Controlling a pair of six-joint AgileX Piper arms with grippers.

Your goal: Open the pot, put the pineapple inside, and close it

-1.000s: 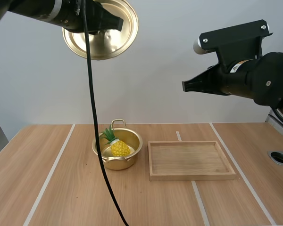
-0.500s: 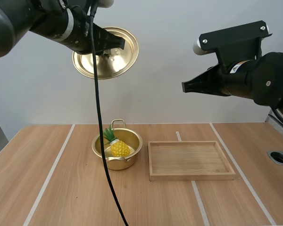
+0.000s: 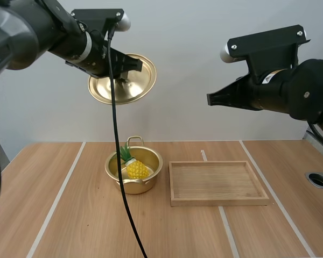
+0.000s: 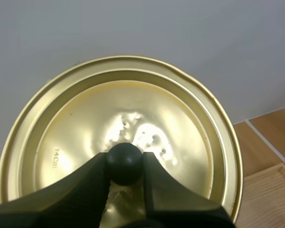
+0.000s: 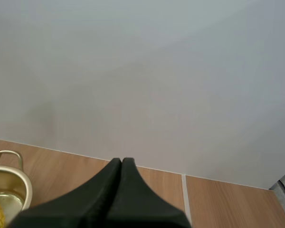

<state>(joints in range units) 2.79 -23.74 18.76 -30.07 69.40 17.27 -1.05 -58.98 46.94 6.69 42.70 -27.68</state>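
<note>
Left gripper (image 4: 125, 167) pinches the lid (image 4: 76, 123) by its knob (image 4: 125, 159); lid stamped "14cm". Right gripper (image 5: 121, 162) closed, empty. Pineapple (image 3: 137, 169) partly hidden inside pot (image 3: 145, 186).

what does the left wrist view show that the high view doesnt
Left wrist view adds the left gripper pinching the black knob of the lid, and a 14cm stamp on the lid. High view adds the pot with the pineapple in it, and the right gripper, shut, up in the air. Both share the lid, the left gripper and the tray.
</note>
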